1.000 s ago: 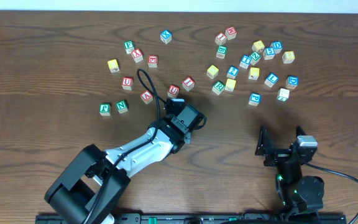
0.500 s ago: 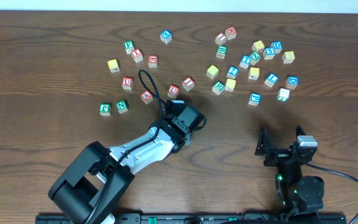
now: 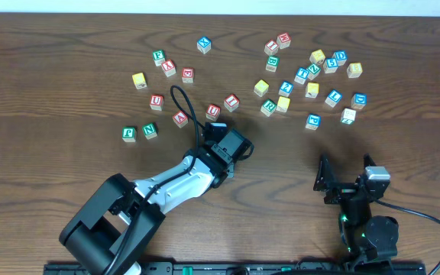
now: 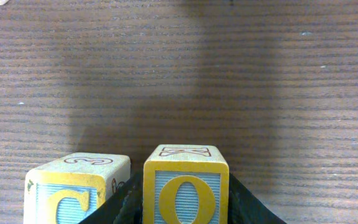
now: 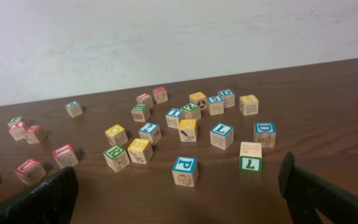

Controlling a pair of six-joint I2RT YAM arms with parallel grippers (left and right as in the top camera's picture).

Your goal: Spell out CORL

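In the left wrist view, the yellow O cube (image 4: 185, 186) stands on the table between my left gripper's (image 4: 185, 208) black fingers, which sit against both its sides. The yellow C cube (image 4: 73, 186) stands just left of it, close beside the left finger. Overhead, the left gripper (image 3: 231, 145) covers both cubes. The green R cube (image 3: 268, 108) (image 5: 115, 155) and blue L cube (image 3: 333, 98) (image 5: 221, 134) lie among the scattered blocks at the back right. My right gripper (image 3: 347, 179) (image 5: 179, 193) rests open near the front, with nothing in it.
Red-lettered cubes (image 3: 188, 74) and three green cubes (image 3: 150, 130) lie at the back left. A blue P cube (image 5: 185, 169) and a green-faced cube (image 5: 250, 155) sit nearest the right gripper. A black cable (image 3: 176, 99) loops above the left arm.
The left arm's rear links have shifted slightly to the right. The blocks and the right arm have not moved.
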